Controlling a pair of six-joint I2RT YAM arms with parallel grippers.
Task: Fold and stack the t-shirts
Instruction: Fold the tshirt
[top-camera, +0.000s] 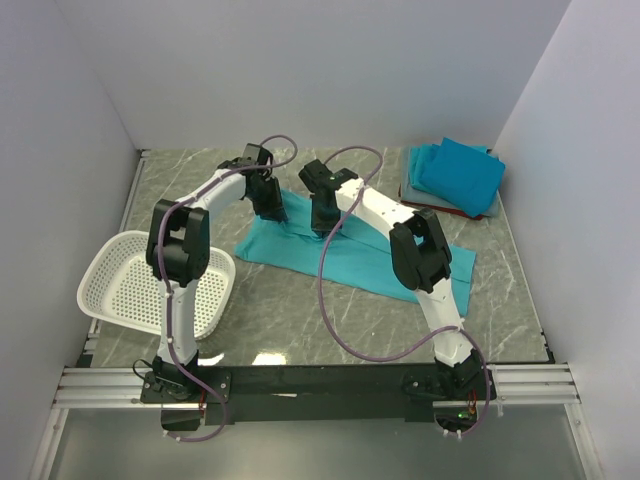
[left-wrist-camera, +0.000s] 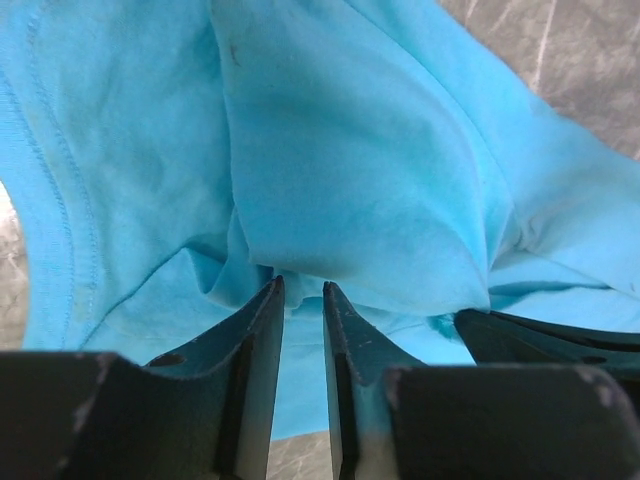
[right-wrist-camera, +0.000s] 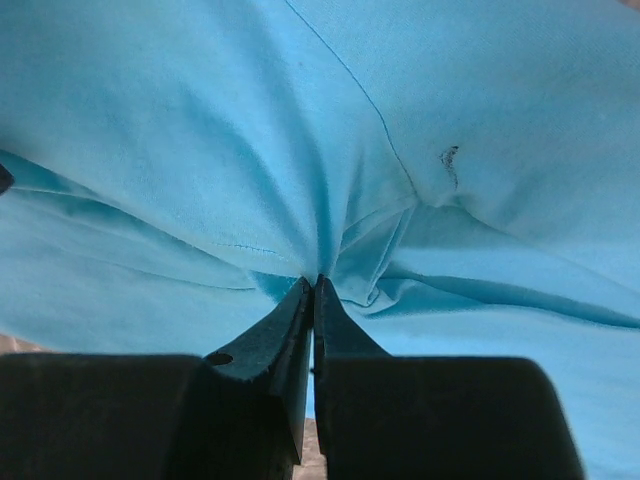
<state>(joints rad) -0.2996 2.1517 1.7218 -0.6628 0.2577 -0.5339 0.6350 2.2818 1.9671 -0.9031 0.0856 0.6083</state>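
Stretching diagonally across the bench (top-camera: 300, 330), the teal t-shirt (top-camera: 365, 262) has its long axis running near-right from its far-left end, where both arms work. The right end effector (right-wrist-camera: 314, 282) pinches a fold tight; the left end effector (left-wrist-camera: 300, 288) stands narrow at cloth, grip unclear.

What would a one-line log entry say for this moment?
stage: folding teal t-shirt | left tool: jaws narrowly apart at cloth bunch, grip unclear | right tool: shut on same shirt | folded stack: far right
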